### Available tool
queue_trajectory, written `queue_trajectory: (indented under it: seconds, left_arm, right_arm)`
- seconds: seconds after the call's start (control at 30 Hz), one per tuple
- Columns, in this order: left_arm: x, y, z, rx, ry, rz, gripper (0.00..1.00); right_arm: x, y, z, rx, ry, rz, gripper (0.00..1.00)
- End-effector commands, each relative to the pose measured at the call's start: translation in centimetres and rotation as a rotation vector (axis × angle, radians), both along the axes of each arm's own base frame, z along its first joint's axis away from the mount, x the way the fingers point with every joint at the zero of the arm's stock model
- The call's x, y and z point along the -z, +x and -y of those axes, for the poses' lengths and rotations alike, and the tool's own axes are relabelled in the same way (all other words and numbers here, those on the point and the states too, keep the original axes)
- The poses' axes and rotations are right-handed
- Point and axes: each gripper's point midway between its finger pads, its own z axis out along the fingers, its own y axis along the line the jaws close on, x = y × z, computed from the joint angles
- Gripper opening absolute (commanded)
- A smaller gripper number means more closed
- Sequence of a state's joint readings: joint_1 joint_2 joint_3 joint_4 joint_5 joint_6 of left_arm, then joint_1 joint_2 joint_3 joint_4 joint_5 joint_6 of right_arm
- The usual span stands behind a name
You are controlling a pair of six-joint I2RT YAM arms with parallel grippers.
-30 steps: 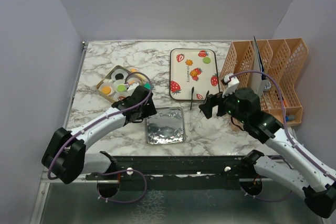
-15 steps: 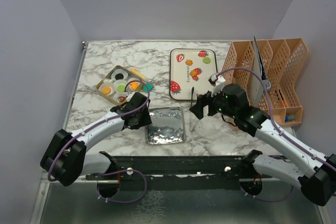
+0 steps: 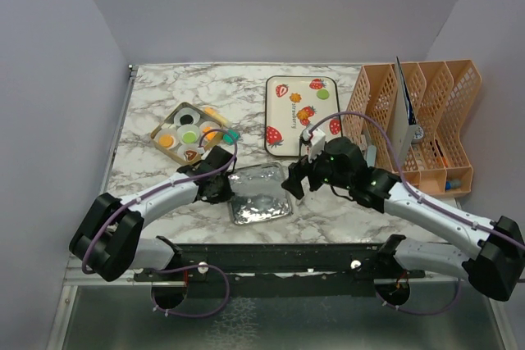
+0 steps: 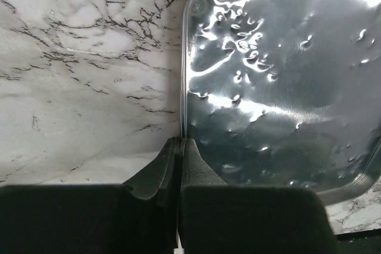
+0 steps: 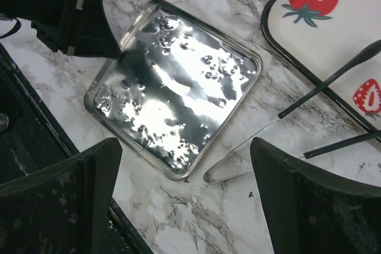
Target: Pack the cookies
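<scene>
Both my arms closed in on silver tray point(image 3: 259, 196); left gripper point(image 4: 179, 141) pinches its rim just ahead, right gripper point(image 5: 184, 147) wide open, empty, above it; shallow pinch may slip

A white marble-patterned worktop point(image 3: 164, 92), veined in grey and black, fills the middle of the overhead view. Plain matte walls in pale lilac-grey close it in on three sides: the back wall point(image 3: 271, 6) at 12 o'clock, the left wall point(image 3: 49, 96) at 9 o'clock and the right wall point(image 3: 496, 22) at 3 o'clock. At 6 o'clock a black rail point(image 3: 271, 253) runs along the worktop's near edge, with a dull grey metal surface point(image 3: 279, 325) below it. The light is soft and even.
</scene>
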State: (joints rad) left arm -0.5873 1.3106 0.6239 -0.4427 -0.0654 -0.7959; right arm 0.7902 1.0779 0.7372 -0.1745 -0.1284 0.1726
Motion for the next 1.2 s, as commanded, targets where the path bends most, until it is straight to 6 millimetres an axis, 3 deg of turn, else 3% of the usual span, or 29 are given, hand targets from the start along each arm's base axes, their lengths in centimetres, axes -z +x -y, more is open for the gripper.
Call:
queue_trajectory:
  seconds: [0.0,0.3,0.53,0.9,1.17]
  left_arm:
    - [-0.3,-0.2,0.3,0.012,-0.016,-0.01,0.0]
    - [-2.1,0.4,-0.3,0.014,0.023,0.013,0.0]
    - [-3.5,0.6,-0.6,0.046,0.056,0.022,0.0]
    - [-5.8,1.5,-0.3,0.089,0.069,0.05,0.0]
    - [-6.7,1.6,0.1,0.095,0.044,0.06,0.0]
  right_arm:
    - [-0.1,-0.9,-2.0,-0.119,-0.034,0.08,0.97]
    - [3.2,-4.7,-6.1,-0.362,-0.255,0.214,0.93]
    - [6.7,-5.5,-7.8,-0.405,-0.464,0.308,0.9]
    - [7.7,-6.2,-9.6,-0.4,-0.619,0.552,0.87]
    - [9.8,-6.8,-10.5,-0.389,-0.706,0.645,0.85]
